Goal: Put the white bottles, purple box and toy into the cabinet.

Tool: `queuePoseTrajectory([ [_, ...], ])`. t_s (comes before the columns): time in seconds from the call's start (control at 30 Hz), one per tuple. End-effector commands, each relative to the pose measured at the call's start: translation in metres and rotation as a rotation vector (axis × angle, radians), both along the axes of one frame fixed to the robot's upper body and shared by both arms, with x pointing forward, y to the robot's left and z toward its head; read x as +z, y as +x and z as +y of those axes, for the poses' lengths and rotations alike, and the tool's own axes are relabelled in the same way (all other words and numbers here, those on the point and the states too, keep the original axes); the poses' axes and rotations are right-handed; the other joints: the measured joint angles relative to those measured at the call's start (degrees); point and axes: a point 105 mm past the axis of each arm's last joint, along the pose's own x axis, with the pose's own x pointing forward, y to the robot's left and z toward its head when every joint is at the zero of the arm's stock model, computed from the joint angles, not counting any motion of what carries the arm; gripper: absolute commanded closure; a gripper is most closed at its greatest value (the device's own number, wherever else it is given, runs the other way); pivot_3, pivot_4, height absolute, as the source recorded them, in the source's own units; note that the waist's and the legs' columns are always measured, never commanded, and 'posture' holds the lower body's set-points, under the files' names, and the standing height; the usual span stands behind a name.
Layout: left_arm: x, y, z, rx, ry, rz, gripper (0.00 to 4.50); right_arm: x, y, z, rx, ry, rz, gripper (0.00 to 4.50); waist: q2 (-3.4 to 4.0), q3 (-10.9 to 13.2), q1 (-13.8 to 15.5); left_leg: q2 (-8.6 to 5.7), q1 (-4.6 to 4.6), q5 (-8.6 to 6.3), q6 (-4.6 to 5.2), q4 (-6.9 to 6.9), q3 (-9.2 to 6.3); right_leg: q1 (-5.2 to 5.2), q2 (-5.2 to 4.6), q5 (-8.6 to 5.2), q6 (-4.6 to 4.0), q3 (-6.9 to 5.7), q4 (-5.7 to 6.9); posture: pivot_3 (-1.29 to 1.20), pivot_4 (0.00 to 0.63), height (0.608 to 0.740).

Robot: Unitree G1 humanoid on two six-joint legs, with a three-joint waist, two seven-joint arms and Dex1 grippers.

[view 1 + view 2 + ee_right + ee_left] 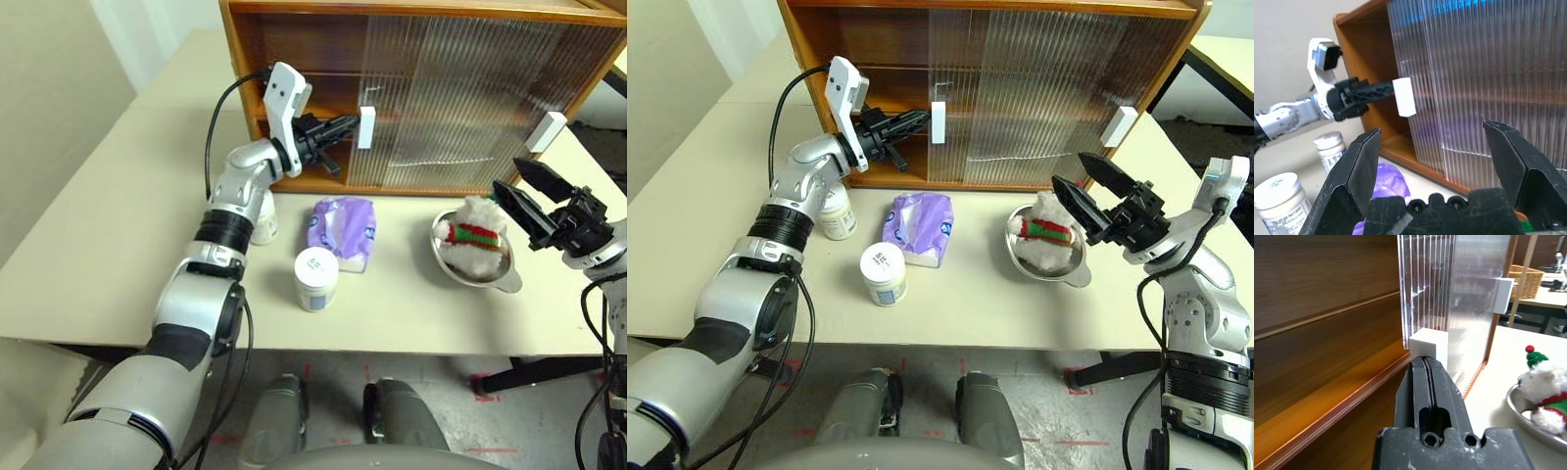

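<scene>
On the worktop point(118, 264) before the cabinet point(245, 88) stand two bottles point(316, 278), box point(343, 231), toy point(475, 240) in a bowl point(505, 282); my left hand point(348, 125), pinched together, meets the door handle point(367, 126); right hand point(524, 196) spread apart

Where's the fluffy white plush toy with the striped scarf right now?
The fluffy white plush toy sits in a shiny steel bowl on the table's right side, before the wooden cabinet, right of the purple tissue pack.

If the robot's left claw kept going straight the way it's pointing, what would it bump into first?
Most likely the white handle on the cabinet's ribbed sliding door. The shut left claw points right at it, with the tips already at or almost touching it.
</scene>
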Motion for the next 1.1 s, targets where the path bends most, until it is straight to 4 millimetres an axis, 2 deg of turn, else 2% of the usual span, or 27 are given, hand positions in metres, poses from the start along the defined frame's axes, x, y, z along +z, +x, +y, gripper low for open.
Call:
queuePoseTrajectory([
  [0.03,0.005,-0.001,-0.011,-0.037,0.012,-0.015,4.45,0.006,-0.004,0.004,0.028,-0.01,-0.008,0.0,0.0,0.0,-0.33,0.0,0.0,0.0,0.0,0.0,0.0,0.0,0.01,0.0,0.0,0.0,0.0,-0.04,0.053,0.74],
  [0.43,0.004,-0.001,-0.027,-0.061,-0.007,-0.004,4.45,0.003,-0.009,0.02,0.082,0.008,0.017,0.0,0.0,0.0,-0.72,0.0,0.0,0.0,0.0,0.01,0.0,0.02,-0.01,-0.01,0.08,0.02,-0.01,-0.05,0.056,0.74],
  [0.7,0.011,0.005,-0.033,-0.04,-0.008,-0.013,4.45,0.006,-0.019,0.011,0.041,0.009,0.009,0.0,-0.01,0.0,-0.89,-0.01,-0.01,-0.01,-0.01,0.08,0.03,0.04,0.0,-0.02,0.25,0.02,-0.03,-0.09,0.044,0.74],
  [0.93,0.015,0.001,-0.009,-0.059,-0.049,0.001,4.45,0.002,-0.016,0.014,0.051,-0.003,0.015,0.0,0.05,-0.05,-1.56,0.0,0.01,-0.01,-0.01,0.08,0.06,0.03,0.01,0.01,0.27,0.05,-0.01,-0.06,0.029,0.74],
  [1.0,0.017,0.0,0.009,-0.036,-0.054,0.017,4.08,0.002,-0.012,0.017,0.064,-0.001,0.012,0.0,0.17,-0.12,-2.32,0.0,0.03,-0.01,-0.01,0.07,0.06,0.03,0.01,0.01,0.26,0.07,-0.01,-0.04,0.033,0.74],
  [1.1,0.016,-0.011,0.031,-0.029,-0.017,0.029,3.15,0.0,-0.005,0.021,0.088,0.004,0.018,0.0,0.2,-0.1,-2.65,0.05,0.07,0.0,-0.01,0.05,0.08,0.02,0.09,0.03,0.23,0.14,0.03,-0.01,0.054,0.74],
])
